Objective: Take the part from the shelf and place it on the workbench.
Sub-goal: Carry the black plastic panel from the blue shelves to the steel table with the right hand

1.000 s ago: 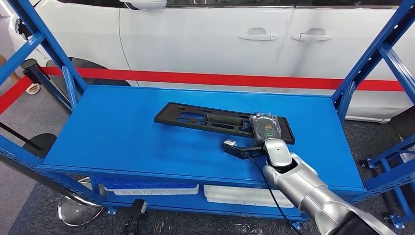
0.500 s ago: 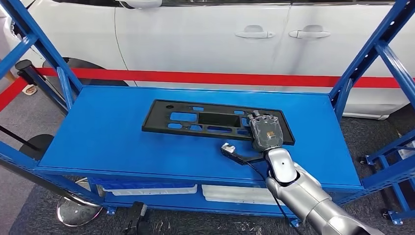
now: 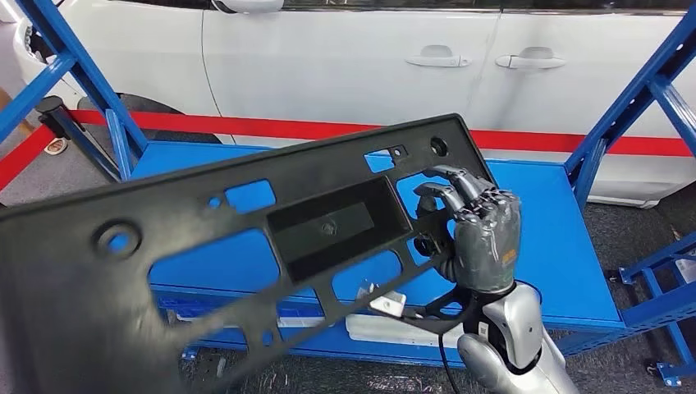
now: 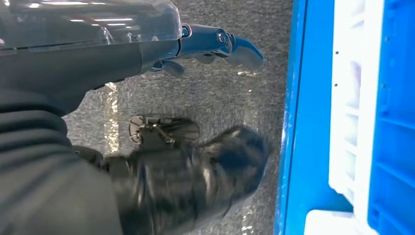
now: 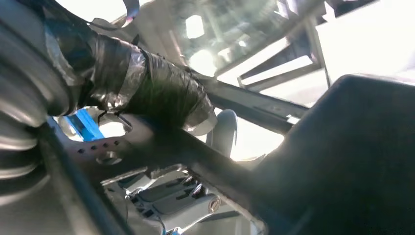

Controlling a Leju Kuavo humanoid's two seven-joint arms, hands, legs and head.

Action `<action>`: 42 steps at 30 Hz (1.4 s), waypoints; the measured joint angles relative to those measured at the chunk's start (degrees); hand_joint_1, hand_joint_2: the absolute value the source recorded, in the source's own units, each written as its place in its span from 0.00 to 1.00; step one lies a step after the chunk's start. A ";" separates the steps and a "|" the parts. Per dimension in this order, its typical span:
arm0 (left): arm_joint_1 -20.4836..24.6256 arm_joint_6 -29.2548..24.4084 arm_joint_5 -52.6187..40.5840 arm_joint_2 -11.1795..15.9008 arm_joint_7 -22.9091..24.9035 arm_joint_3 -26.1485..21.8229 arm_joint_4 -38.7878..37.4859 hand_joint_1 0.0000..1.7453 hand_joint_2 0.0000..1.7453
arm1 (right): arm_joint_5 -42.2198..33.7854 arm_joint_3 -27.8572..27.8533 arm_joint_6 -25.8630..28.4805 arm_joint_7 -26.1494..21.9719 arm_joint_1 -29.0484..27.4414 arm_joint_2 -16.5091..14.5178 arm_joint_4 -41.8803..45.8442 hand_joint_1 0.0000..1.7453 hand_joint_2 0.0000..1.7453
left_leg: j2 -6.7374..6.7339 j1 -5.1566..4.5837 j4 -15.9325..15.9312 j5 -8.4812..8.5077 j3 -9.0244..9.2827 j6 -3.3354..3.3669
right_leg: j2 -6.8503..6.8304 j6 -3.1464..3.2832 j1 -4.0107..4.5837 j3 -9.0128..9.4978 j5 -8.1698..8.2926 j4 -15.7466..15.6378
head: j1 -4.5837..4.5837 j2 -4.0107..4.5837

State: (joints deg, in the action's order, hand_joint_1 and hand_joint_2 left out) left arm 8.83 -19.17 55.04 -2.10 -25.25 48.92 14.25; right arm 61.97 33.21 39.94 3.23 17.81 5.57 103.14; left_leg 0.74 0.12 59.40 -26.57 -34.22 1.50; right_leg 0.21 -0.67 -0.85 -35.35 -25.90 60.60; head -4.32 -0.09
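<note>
The part (image 3: 246,254) is a long black plastic panel with cut-outs and a recessed middle. It hangs in the air, tilted, close in front of the head view, with its left end filling the lower left. My right hand (image 3: 480,234) grips its right end, fingers curled into a cut-out, above the blue shelf (image 3: 558,246). In the right wrist view the taped thumb (image 5: 147,88) presses on a dark bar of the part (image 5: 342,161). My left hand (image 4: 215,41) hangs beside the shelf, fingers loosely apart, holding nothing.
A white car (image 3: 345,66) behind a red barrier belt stands right behind the shelf. Blue uprights (image 3: 624,107) frame both ends. White trays (image 3: 386,328) lie on the lower level, and a white crate (image 4: 352,98) sits beside my left hand.
The part lay flat on the shelf under my right hand; now the hand has lifted it off and tilted it up close to the camera.
</note>
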 joint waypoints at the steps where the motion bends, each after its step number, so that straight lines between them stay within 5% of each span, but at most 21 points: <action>1: -0.10 -0.20 0.22 0.11 0.04 -0.23 -0.01 0.00 1.00 | -1.64 -0.38 0.00 -0.55 -0.70 -0.11 2.13 1.00 1.00 | -0.01 -0.09 0.14 0.00 -0.09 -0.26 | 0.03 0.09 0.13 0.18 -0.15 -0.29 | -0.02 0.00; 4: -0.59 -0.02 0.80 0.61 0.29 -0.70 -0.03 0.00 1.00 | -5.74 -1.27 -0.02 -1.38 -2.47 -0.24 7.47 1.00 1.00 | -0.14 0.06 0.86 -0.73 -0.42 -0.98 | -0.05 0.84 -0.04 0.13 0.40 -0.67 | -0.07 0.00; 8: -0.97 0.15 1.41 0.90 0.43 -1.22 -0.04 0.00 1.00 | -9.99 -2.09 0.00 -3.92 -4.06 -0.81 12.26 1.00 1.00 | -0.37 0.45 11.69 -7.85 -4.32 -2.25 | -0.43 1.75 -0.31 -0.40 1.17 -1.07 | -0.96 0.00; 10: -1.13 0.15 1.70 0.97 0.55 -1.40 -0.04 0.00 1.00 | -11.16 -2.19 -0.03 -4.45 -4.86 -0.87 13.49 1.00 1.00 | -0.40 0.54 14.24 -8.67 -4.59 -2.37 | -0.50 1.72 -0.25 -1.04 1.58 -0.94 | -1.31 0.00; 14: -1.12 0.34 2.10 1.30 0.81 -1.53 -0.04 0.00 1.00 | -12.60 -2.21 -0.09 -4.61 -5.51 -0.86 14.89 1.00 1.00 | -0.40 0.23 1.32 -4.17 3.55 -1.37 | -0.38 1.11 -0.18 -2.06 2.74 -0.80 | -2.51 0.00; 16: -1.12 0.53 2.27 1.40 0.79 -1.61 -0.04 0.00 1.00 | -12.39 -2.21 -0.11 -4.04 -5.61 -0.81 15.24 1.00 1.00 | -0.36 -0.22 -1.31 -3.60 4.67 -0.79 | -0.45 0.38 -0.22 -2.13 3.35 -1.01 | -2.69 0.00; 19: -1.57 0.70 2.61 1.47 0.80 -1.69 -0.04 0.00 1.00 | -10.78 -2.16 -0.16 -2.06 -5.62 -0.54 15.64 1.00 1.00 | -0.48 -0.17 -2.08 -1.78 4.18 0.26 | -0.40 -0.69 -0.30 -2.40 3.59 -1.33 | -2.68 0.00; 21: -1.69 0.78 2.89 1.51 0.87 -1.74 -0.04 0.00 1.00 | -10.00 -2.04 -0.16 -0.46 -5.51 -0.05 16.03 1.00 1.00 | -0.74 0.16 -2.81 -0.15 3.39 1.06 | -0.31 -0.99 -0.28 -3.71 -0.36 2.03 | -2.58 0.00; 23: -1.71 0.85 3.08 1.55 0.90 -1.83 -0.04 0.00 1.00 | -9.86 -1.90 -0.16 0.48 -5.43 0.46 16.22 1.00 1.00 | -0.84 0.06 -2.80 0.97 1.97 1.45 | -0.29 -1.17 -0.28 -5.53 -5.94 9.01 | -2.55 0.00; 25: -1.77 0.87 3.13 1.54 0.91 -1.90 -0.04 0.00 1.00 | -9.84 -1.76 -0.16 0.88 -5.42 0.85 16.25 1.00 1.00 | -0.85 -0.02 -2.43 1.88 0.31 1.39 | -0.29 -1.37 -0.27 -5.78 -7.89 13.93 | -2.57 0.00; 27: -1.82 0.91 3.12 1.53 0.98 -1.92 -0.04 0.00 1.00 | -9.69 -1.50 -0.16 1.45 -5.24 1.28 16.27 1.00 1.00 | -0.82 0.00 -1.72 2.62 -1.39 1.12 | -0.30 -1.39 -0.32 -2.32 -5.85 11.32 | -2.57 0.00; 30: -1.80 0.92 3.13 1.51 1.15 -1.93 -0.04 0.00 1.00 | -9.01 -0.86 -0.16 2.84 -4.37 1.98 16.28 1.00 1.00 | -0.75 -0.05 -0.48 3.36 -3.22 0.35 | -0.22 -0.92 -0.08 5.04 -4.02 1.07 | -2.64 0.00; 34: -1.80 0.91 3.14 1.60 1.31 -1.97 -0.07 0.00 1.00 | -8.48 -0.29 -0.18 3.75 -3.86 2.53 16.41 1.00 1.00 | -0.49 0.00 -0.06 4.23 -3.79 -1.09 | -0.23 0.45 0.08 5.39 -3.52 -1.36 | -2.49 0.00; 36: -1.85 0.89 3.15 1.67 1.37 -1.99 -0.10 0.00 1.00 | -8.45 0.01 -0.20 3.93 -3.69 2.71 16.41 1.00 1.00 | -0.42 0.17 2.27 1.40 -5.09 -1.75 | -0.44 1.42 -0.18 4.29 -2.43 -1.57 | -2.56 0.00; 39: -1.86 0.89 3.16 1.61 1.47 -2.00 -0.11 0.00 1.00 | -8.46 0.59 -0.22 4.19 -3.35 2.98 16.42 1.00 1.00 | -0.48 0.43 12.41 -6.38 -7.96 -2.46 | -0.51 2.08 -0.14 2.09 -0.67 -1.57 | -2.69 0.00; 40: -1.86 0.89 3.17 1.60 1.50 -2.01 -0.11 0.00 1.00 | -8.49 0.73 -0.23 4.25 -3.31 3.05 16.42 1.00 1.00 | -0.48 0.47 15.10 -7.33 -8.17 -2.54 | -0.51 2.08 -0.06 1.26 -0.08 -1.53 | -2.69 0.00; 42: -1.86 0.89 3.25 1.60 1.53 -2.02 -0.11 0.00 1.00 | -8.66 0.80 -0.22 4.29 -3.29 3.16 16.42 1.00 1.00 | -0.47 0.43 14.88 -5.63 -5.77 -2.29 | -0.50 2.05 0.15 -0.22 1.01 -1.46 | -2.69 0.00</action>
State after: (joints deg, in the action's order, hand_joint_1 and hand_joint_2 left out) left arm 6.97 -18.29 58.29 -0.50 -23.72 46.91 14.14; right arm 53.31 34.01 39.72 7.52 14.52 8.73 119.56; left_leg 0.28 0.56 74.28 -32.19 -39.99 -0.78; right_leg -0.30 1.38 -0.70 -35.57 -24.90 59.14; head -7.01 -0.09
